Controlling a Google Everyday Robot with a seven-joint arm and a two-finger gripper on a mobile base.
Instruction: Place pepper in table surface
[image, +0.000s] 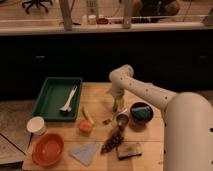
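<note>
The small slim green pepper (116, 104) is between the open fingers of the gripper (116, 102), low over the pale wooden table surface (97, 92), for grasping.

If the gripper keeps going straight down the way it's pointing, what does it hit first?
The gripper points down over the light wooden table surface, open around the small green pepper. Straight down, the fingers would likely meet bare tabletop first, just beyond the small metal cup, though depth is uncertain.

Setting: office or lab test area — rolling office chair (37, 5) on hard floor behind glass partition (100, 12); gripper (117, 104) above wooden table surface (97, 97).
</note>
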